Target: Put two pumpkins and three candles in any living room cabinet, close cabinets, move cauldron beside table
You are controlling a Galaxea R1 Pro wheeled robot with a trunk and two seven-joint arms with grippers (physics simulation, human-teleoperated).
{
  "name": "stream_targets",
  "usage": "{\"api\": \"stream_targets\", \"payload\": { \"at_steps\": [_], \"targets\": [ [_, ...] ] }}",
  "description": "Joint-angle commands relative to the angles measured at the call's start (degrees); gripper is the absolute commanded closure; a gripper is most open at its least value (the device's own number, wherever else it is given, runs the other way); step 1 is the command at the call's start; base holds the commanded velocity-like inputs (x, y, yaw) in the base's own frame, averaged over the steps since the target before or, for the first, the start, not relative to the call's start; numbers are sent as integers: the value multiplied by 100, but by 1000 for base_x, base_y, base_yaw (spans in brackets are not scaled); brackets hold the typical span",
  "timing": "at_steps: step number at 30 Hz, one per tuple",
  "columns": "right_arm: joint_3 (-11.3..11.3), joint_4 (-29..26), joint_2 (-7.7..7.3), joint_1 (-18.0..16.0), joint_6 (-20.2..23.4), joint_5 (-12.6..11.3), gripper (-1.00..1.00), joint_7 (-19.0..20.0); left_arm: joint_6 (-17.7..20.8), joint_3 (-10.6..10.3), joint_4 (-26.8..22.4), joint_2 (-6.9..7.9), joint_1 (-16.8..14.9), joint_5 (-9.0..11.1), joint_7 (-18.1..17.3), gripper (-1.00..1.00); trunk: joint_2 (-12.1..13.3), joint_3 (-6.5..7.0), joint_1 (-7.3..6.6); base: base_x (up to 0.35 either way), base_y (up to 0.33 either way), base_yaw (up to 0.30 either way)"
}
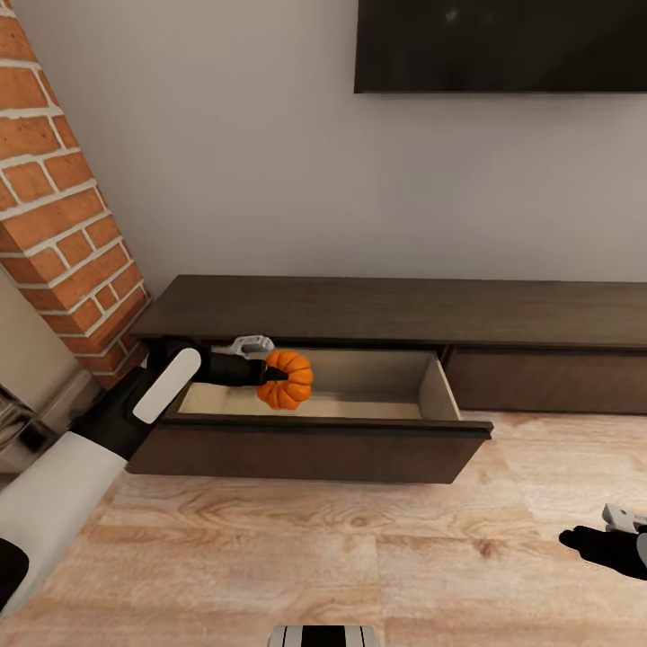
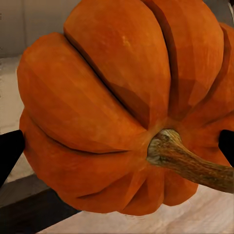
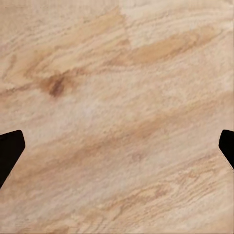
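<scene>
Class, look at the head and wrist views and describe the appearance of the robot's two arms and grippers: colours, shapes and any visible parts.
The left arm has a smooth white shell, a black joint section and a rounded white oblong panel near the wrist. The left gripper is black with a light grey piece on top. The right gripper is likewise black with a grey part. In the wrist views the fingertips show as plain black wedges.

A pale grey wall fills the far side, with a dark flat screen mounted at upper right. A red brick column rises at far left. The floor is light wood planking with visible grain. Soft, even light falls across the room, casting faint shadows.
</scene>
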Motion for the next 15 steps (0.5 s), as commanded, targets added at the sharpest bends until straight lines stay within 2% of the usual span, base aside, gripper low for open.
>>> {"api": "stream_targets", "payload": {
  "at_steps": [1, 8, 13, 15],
  "targets": [
    [1, -6, 1, -2, 20, -43, -100, -55, 14, -25, -22, 8, -6, 18, 7, 100, -2, -5, 2, 317, 0, 0],
    [1, -6, 19, -2, 25, 42, -100, -55, 57, -9, -491, 138, -6, 83, -6, 100, -2, -5, 2, 297, 0, 0],
    [-2, -6, 5, -2, 40, 44, -100, -56, 59, -53, -559, 169, -6, 80, -5, 100, -2, -5, 2, 59, 0, 0],
    [-40, -6, -17, -2, 91, 50, -100, -56, 82, -133, -544, 162, -6, 76, 0, 100, -2, -5, 2, 8, 0, 0]
  ]
}}
